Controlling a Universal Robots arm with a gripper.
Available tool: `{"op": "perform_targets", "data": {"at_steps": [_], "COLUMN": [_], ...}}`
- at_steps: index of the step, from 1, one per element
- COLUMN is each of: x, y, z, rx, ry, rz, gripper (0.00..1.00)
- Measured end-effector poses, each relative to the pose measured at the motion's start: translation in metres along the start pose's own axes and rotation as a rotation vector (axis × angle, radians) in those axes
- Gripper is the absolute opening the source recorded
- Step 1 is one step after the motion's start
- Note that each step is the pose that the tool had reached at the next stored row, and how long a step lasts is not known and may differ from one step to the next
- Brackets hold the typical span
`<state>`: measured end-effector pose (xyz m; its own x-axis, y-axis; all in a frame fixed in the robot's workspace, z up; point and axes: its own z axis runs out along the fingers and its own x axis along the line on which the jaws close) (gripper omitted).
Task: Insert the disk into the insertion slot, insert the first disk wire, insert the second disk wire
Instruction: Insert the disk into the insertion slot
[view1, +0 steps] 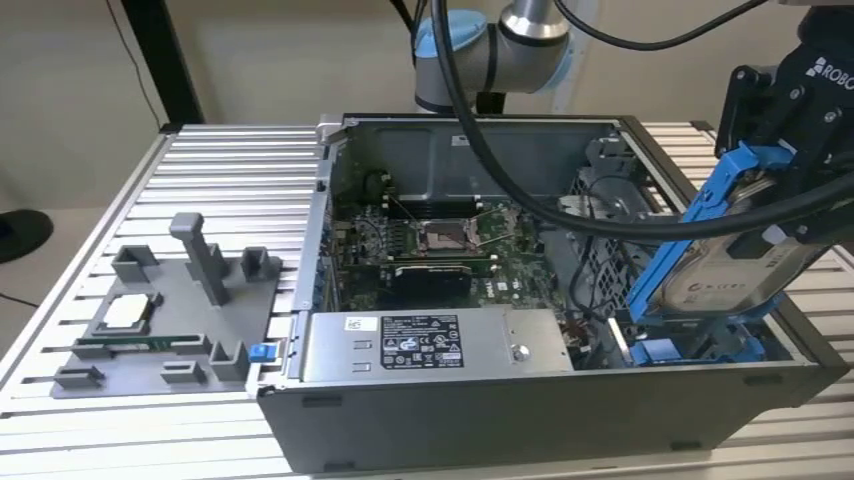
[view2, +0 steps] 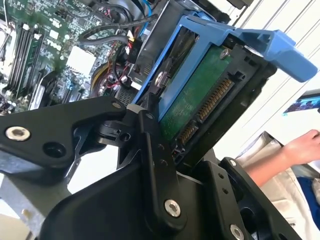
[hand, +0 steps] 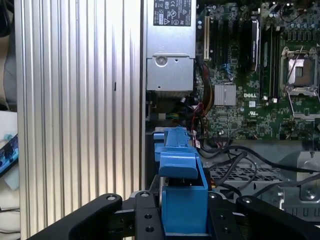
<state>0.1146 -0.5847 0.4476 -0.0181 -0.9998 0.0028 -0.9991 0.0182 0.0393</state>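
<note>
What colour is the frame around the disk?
The frame is bright blue, clearest in the exterior view.

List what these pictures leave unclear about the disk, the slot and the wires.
1. The insertion slot: in the exterior view the tilted disk and the case wall hide most of it, so whether the disk's lower edge has entered cannot be told.
2. The gripper, shut on the disk: cut off by the exterior view's right edge.
3. The disk wires: in the first wrist view, indistinguishable within the cable tangle.
</note>
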Motion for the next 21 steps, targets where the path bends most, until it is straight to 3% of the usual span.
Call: {"op": "perform_targets", "data": {"at_steps": [10,21], "x": [-0.0001,-0.0001], "y": [-0.0030,-0.0041], "z": [0.0152,0.0160], "rx": [0.0000,0.0000], "ry": [-0.0007,-0.0009], "rz": [0.000,0.000], "gripper": [0.00,0.00]}}
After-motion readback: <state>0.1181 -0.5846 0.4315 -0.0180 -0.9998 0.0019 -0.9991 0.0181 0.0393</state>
